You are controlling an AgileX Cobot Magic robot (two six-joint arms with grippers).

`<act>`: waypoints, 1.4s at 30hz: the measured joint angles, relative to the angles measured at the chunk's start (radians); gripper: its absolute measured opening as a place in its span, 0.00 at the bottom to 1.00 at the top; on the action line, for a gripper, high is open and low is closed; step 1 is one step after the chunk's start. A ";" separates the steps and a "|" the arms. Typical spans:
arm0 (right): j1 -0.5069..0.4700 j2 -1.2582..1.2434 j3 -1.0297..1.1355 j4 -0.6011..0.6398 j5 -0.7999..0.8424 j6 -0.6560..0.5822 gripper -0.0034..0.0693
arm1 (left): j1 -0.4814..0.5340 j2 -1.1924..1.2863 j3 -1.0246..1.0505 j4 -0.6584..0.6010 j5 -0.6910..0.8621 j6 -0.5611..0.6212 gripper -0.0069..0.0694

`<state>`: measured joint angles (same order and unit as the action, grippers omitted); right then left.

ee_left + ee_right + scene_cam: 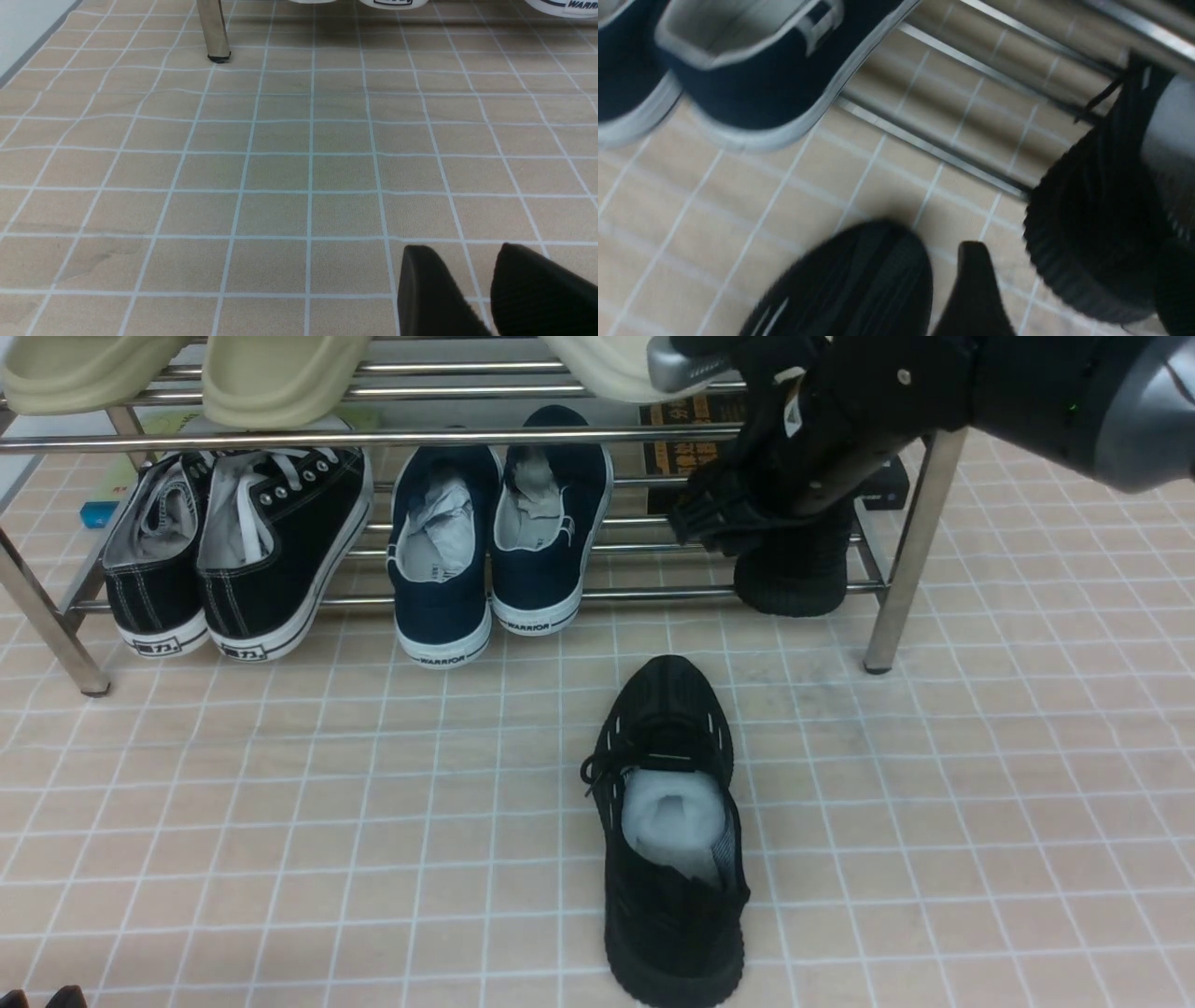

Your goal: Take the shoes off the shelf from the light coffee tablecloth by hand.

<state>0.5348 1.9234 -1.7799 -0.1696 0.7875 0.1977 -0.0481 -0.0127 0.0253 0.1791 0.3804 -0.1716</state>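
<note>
- Roughly half the task reads as done: of the pair of shoes, you have one black knit sneaker (672, 831) lying flat on the light coffee tablecloth (280, 803), near the robot and well clear of the shelf (280, 439), with white paper stuffing showing in its opening.
- Note the second black knit sneaker (794, 569), not yet removed: it rests on the lower rails at the right end of the shelf, just inside the right leg, its ribbed heel overhanging the near rail.
- Your right claw (1069, 261) is at that sneaker. In the right wrist view one finger (973, 289) stands beside the heel with a strip of cloth showing between them, so the jaws appear parted wide and not yet closed on the shoe. That view is blurred, so treat this reading with some caution.
- Your left claw (467, 261) hangs low over bare cloth at the near left, fingers apart, holding nothing.
- Remaining, as judged from this layout: close on the second sneaker, draw it off the rails toward you, and set it down beside its mate.
- Leave the neighbours alone: the navy sneakers (495, 541), the black canvas sneakers (233, 551) at the left end, and the cream slippers (271, 373) on the upper tier.
</note>
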 joint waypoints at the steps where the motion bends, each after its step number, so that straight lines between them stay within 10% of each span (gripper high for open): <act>1: -0.008 0.007 0.000 0.000 -0.019 0.019 0.74 | 0.000 0.000 0.000 0.000 0.000 0.000 0.41; 28: -0.055 0.138 0.000 -0.125 -0.187 0.078 0.70 | 0.000 0.000 0.000 0.010 0.000 0.000 0.41; 32: -0.056 0.155 -0.001 -0.138 -0.196 0.078 0.52 | 0.000 0.000 0.000 0.011 0.000 0.000 0.41; 36: -0.061 0.147 -0.001 -0.144 -0.179 0.067 0.14 | 0.000 0.000 0.000 0.011 0.000 0.000 0.41; 42: -0.035 0.061 0.002 -0.125 -0.010 0.036 0.06 | 0.000 0.000 0.000 0.012 0.000 0.000 0.41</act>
<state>0.4994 1.9848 -1.7779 -0.2946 0.7771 0.2338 -0.0481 -0.0127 0.0253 0.1913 0.3804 -0.1716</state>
